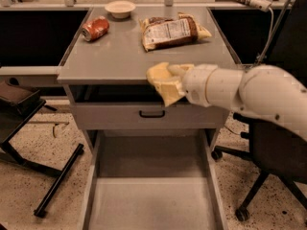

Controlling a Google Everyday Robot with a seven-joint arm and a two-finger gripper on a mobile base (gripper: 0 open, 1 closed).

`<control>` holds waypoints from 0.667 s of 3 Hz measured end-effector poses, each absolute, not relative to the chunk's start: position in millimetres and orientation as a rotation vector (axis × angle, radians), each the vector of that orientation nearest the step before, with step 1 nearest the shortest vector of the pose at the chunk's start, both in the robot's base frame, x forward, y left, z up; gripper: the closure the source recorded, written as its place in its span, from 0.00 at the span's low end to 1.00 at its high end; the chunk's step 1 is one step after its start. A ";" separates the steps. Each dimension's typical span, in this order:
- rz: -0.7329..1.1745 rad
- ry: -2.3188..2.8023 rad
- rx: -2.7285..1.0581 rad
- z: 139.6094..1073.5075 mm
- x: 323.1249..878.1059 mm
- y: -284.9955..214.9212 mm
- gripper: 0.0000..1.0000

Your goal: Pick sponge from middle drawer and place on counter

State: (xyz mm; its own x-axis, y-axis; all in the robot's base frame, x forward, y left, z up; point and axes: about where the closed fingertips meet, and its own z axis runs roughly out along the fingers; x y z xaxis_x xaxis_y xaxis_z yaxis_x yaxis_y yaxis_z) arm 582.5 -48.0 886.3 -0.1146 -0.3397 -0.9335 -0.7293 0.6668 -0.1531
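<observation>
My gripper [163,83] sits at the end of the white arm that comes in from the right. It is level with the front edge of the counter [110,61], right of the middle. It is shut on the pale-yellow sponge [168,91], which hangs in front of the counter's edge and above the closed drawer front with a black handle [152,114]. The sponge and the pale-yellow fingers [173,70] blend together. The middle drawer [153,200] is pulled out below, and its grey floor is bare.
On the counter lie a snack bag [170,30], a red can [95,28] on its side and a small white bowl [120,8] at the back. An office chair [268,176] stands at the right and a black stand [29,128] at the left.
</observation>
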 end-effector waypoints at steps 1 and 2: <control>0.326 1.626 -0.893 952.6 633.3 -47.0 1.00; 0.268 1.586 -0.910 996.1 683.1 -46.3 1.00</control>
State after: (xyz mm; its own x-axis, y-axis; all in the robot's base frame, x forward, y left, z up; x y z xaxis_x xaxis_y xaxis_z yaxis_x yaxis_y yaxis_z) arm 683.1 -46.3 996.1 0.0351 -0.3983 -0.9166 -0.6777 0.6646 -0.3148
